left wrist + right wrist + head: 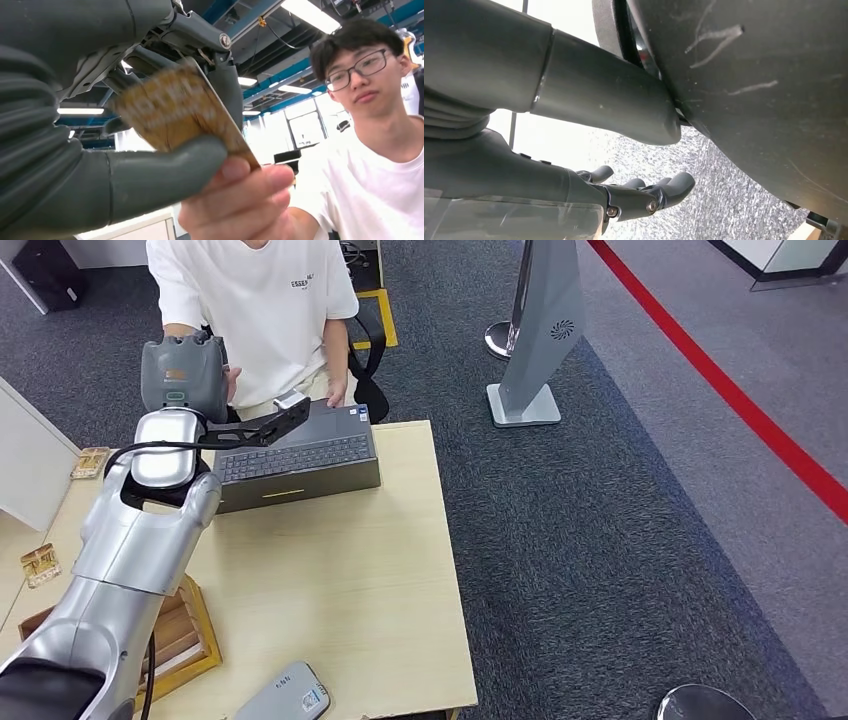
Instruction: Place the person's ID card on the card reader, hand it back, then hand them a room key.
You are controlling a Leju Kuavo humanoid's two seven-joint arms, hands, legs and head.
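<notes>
1. The left hand [125,150] pinches a card [175,107] between its thick grey thumb and darker fingers [225,85], in the centre-left of the left wrist view
2. The card is yellowish-brown with a pale blurred pattern; what is printed on it cannot be read
3. A person's hand [240,205] grips the card's lower corner at the bottom centre of that frame
4. The right hand [624,192] holds nothing, its fingers slightly curled and apart, low in the right wrist view
5. In the head view the left arm reaches to the upper left, towards the person in a white shirt [255,310]
6. A wooden tray [205,645] sits at the lower left of the table [350,570]; the arm hides its contents
7. A grey box-shaped device [300,460] lies at the table's far edge
</notes>
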